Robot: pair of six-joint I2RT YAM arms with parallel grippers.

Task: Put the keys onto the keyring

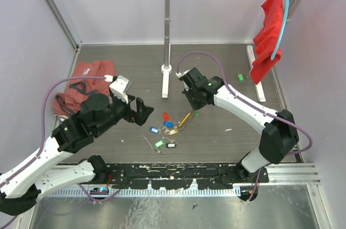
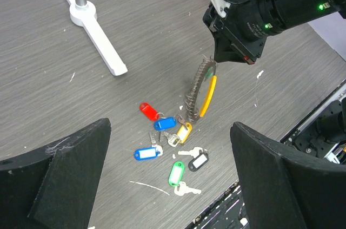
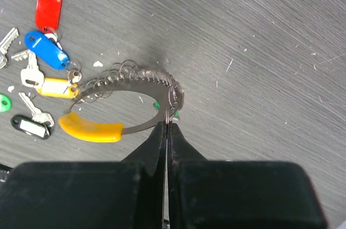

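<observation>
we're pinching the keyring (image 3: 138,74) in our right gripper (image 3: 166,123), fingers clamped on its rim at the wrist view's lower middle. our left gripper (image 1: 139,114) is hanging wide open while the keys (image 2: 165,123) are lying loose mid-frame on the table (image 2: 65,77).

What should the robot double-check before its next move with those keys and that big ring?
1. Grip: right gripper shut on the keyring: ok.
2. Pose: keyring held on edge, lower end by the gold tag: ok.
3. Free hand: left gripper open, empty: ok.
4. Easy pick: green-tagged key lies outside the cluster: ok.
5. Crowding: red tag, blue tag and gold tag bunched beside the keyring: not ok.
6. Any key already threaded: cannot tell.
</observation>
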